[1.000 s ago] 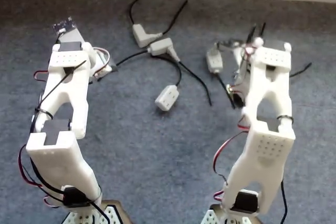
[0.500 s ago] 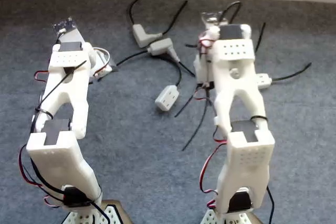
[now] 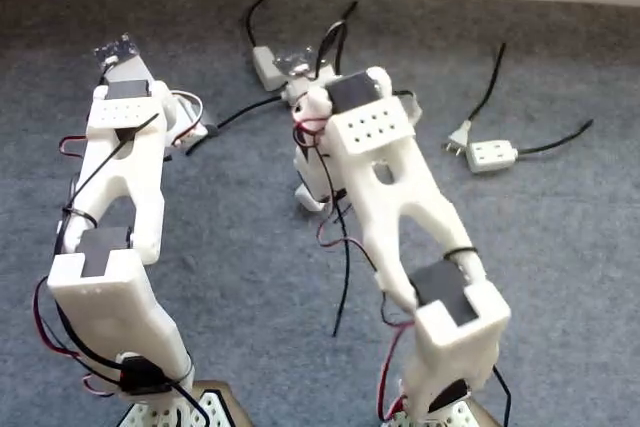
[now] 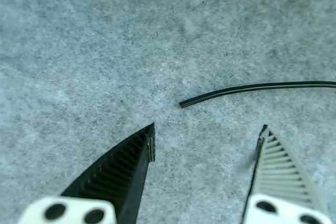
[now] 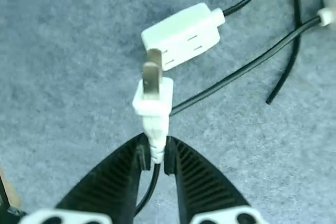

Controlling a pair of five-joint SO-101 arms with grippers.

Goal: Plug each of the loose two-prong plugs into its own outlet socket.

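Beside the socket (image 5: 181, 34), the right hand (image 5: 156, 144) pinches a plug (image 5: 152, 100).

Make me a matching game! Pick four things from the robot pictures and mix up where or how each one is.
Things:
1. white plug
2. outlet socket
3. left gripper
4. black cord end

States:
A. open, nothing between its jaws
B. lies on the carpet just ahead of the prongs
C. lies loose on the carpet near the open jaws
D. pinched by the right gripper

Pairs: 1-D, 2-B, 3-A, 4-C.
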